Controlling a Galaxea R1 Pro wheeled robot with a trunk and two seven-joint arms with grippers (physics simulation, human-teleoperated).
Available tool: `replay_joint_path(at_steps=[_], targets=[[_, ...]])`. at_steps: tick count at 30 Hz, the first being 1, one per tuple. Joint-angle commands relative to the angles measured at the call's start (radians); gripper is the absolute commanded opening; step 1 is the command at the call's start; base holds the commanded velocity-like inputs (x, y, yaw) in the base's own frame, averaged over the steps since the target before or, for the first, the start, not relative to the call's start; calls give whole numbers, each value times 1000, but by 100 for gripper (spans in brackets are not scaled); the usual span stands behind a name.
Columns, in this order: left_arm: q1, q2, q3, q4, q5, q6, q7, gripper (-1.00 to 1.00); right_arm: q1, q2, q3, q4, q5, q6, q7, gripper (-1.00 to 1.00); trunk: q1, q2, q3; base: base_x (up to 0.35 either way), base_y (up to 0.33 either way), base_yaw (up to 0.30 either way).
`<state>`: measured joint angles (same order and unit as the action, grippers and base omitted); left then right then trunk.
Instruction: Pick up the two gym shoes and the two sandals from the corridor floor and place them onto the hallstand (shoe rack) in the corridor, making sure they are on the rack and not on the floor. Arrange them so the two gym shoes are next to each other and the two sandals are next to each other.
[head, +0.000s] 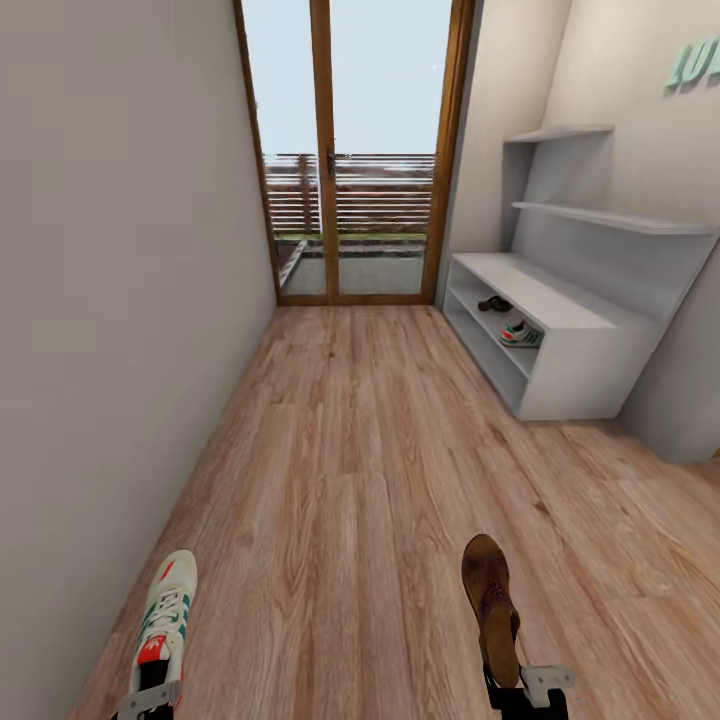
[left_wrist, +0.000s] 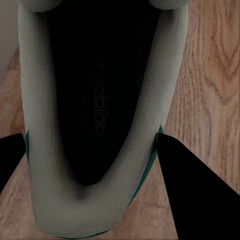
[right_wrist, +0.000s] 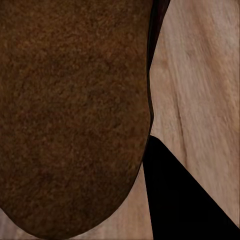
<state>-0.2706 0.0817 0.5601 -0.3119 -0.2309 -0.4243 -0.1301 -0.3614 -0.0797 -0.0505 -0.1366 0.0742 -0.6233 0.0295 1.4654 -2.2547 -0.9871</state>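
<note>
Gripping a sneaker (head: 165, 615) by its heel, the left gripper (head: 150, 697) is holding the shoe out low over the floor (head: 340, 480), toe pointing toward the glass door (head: 350, 150) at the corridor's far end. From the left wrist, the same sneaker (left_wrist: 100, 115) is showing its dark insole and pale collar, with the two black fingers (left_wrist: 197, 190) sitting tight against either side of the heel, so the jaws are clamped on it. The right gripper (head: 520, 690) is likewise holding a sandal (head: 492, 605) by its back end, the brown upper stretching forward toward the door. In the right wrist view the sandal (right_wrist: 72, 115) is lying close against one black finger (right_wrist: 180, 195); the other finger is hidden behind the leather, though the shoe is clearly being carried off the planks. Ahead, the rack (head: 570, 330) is standing against the right-hand wall just beside the door, well apart from both carried shoes. On the rack's open tier just under the bench top a second sandal (head: 494, 304) is sitting nearer the door, and a second sneaker (head: 522, 335) is sitting just beside it on the side farther from the door. Two staggered shelves (head: 610, 215) are rising above the rack's bench top. Teal lettering (head: 695, 62) is showing on the wall above them.
</note>
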Motion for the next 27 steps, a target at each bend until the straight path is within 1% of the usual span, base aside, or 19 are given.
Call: replay_joint_path(at_steps=[1,27], targets=[[-1,0,9,1,-8,-4,-6,-100,-1,0,-6,1,4,-3,4,-100,0,0,-1,340,0,0],[-1,0,9,1,-8,-4,-6,-100,-1,0,-6,2,4,-4,4,-100,0,0,-1,340,0,0]])
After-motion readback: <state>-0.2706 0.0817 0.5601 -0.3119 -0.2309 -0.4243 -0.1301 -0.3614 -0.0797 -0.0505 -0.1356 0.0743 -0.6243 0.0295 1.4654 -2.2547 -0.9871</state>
